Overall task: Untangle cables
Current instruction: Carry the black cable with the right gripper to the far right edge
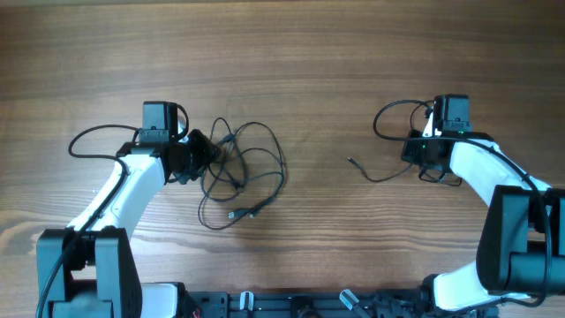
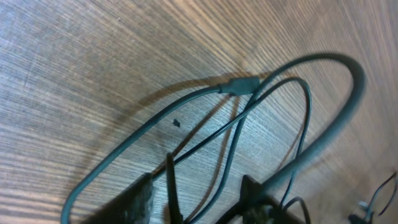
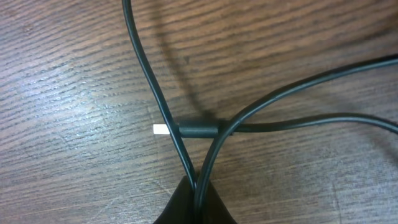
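A wooden table (image 1: 309,53) seen from above, with a white and black robot arm at each side. The left arm (image 1: 124,190) reaches in to the left edge of the tangled cables (image 1: 243,172), a loose knot of thin black loops left of centre. The left gripper (image 1: 201,157) stands partly released, its fingers (image 2: 146,199) apart with several strands running loose between them. The right arm (image 1: 477,168) sits far to the right, its right gripper (image 3: 196,205) clenched on the single cable (image 1: 371,179), which lies apart from the tangle; two strands meet in the closed tips, just beside a white-tipped plug (image 3: 199,129)
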Tool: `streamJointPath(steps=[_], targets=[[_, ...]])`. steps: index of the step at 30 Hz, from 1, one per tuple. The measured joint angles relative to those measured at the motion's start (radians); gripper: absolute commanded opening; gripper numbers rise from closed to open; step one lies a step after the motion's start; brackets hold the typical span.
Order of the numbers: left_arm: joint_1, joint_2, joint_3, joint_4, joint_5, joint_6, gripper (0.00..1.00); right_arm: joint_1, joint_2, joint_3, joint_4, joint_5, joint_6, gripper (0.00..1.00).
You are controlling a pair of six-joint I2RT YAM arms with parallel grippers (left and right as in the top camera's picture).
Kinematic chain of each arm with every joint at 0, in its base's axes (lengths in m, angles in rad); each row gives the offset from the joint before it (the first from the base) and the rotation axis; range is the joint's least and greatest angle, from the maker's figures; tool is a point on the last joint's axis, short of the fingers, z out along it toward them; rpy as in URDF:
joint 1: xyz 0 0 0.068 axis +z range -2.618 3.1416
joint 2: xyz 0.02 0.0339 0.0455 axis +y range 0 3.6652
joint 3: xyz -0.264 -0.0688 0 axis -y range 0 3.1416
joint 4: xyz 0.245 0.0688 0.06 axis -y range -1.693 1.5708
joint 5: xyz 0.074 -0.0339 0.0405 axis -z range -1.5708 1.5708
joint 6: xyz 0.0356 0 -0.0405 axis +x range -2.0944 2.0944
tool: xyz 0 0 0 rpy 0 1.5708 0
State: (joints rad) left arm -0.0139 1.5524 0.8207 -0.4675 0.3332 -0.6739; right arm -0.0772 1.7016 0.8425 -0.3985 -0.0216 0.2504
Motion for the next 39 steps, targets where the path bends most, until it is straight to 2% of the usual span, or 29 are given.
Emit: streamJointPath(steps=[4, 9, 13, 16, 20, 25, 28, 32, 33, 34, 35, 36, 39], targets=[[0.0, 0.0, 0.0, -0.019, -0.004, 0.004, 1.0, -0.023, 0.007, 0.066, -0.173, 0.035, 0.054, 0.04], [0.0, 0.0, 0.0, -0.023, -0.007, 0.003, 1.0, -0.171, 0.018, 0.318, -0.294, 0.059, 0.073, 0.04], [0.0, 0.0, 0.0, -0.023, -0.007, 0.003, 1.0, -0.328, 0.018, 0.484, -0.228, 0.073, 0.067, 0.05], [0.0, 0.0, 0.0, -0.023, -0.007, 0.003, 1.0, -0.447, 0.018, 0.514, -0.06, 0.089, 0.012, 0.05], [0.0, 0.0, 0.0, -0.023, -0.007, 0.003, 1.0, -0.574, 0.018, 0.516, 0.082, 0.126, -0.053, 0.05], [0.0, 0.0, 0.0, -0.023, -0.007, 0.003, 1.0, -0.716, 0.027, 0.516, 0.308, 0.13, -0.256, 0.05], [0.0, 0.0, 0.0, -0.023, -0.007, 0.003, 1.0, -0.74, 0.061, 0.517, 0.298, 0.117, -0.368, 0.05], [0.0, 0.0, 0.0, -0.023, -0.007, 0.003, 1.0, -0.742, 0.171, 0.521, 0.126, 0.11, -0.401, 0.05], [0.0, 0.0, 0.0, -0.023, -0.008, 0.003, 1.0, -0.742, 0.193, 0.521, 0.086, 0.117, -0.39, 0.13], [0.0, 0.0, 0.0, -0.022, -0.007, 0.003, 1.0, -0.742, 0.223, 0.52, 0.032, 0.13, -0.372, 0.44], [0.0, 0.0, 0.0, -0.023, -0.007, 0.003, 1.0, -0.742, 0.244, 0.52, -0.011, 0.138, -0.351, 0.86], [0.0, 0.0, 0.0, -0.023, -0.007, 0.003, 1.0, -0.742, 0.253, 0.519, -0.035, 0.142, -0.33, 1.0], [0.0, 0.0, 0.0, -0.023, -0.007, 0.003, 1.0, -0.742, 0.25, 0.519, -0.15, 0.157, -0.273, 1.0]])
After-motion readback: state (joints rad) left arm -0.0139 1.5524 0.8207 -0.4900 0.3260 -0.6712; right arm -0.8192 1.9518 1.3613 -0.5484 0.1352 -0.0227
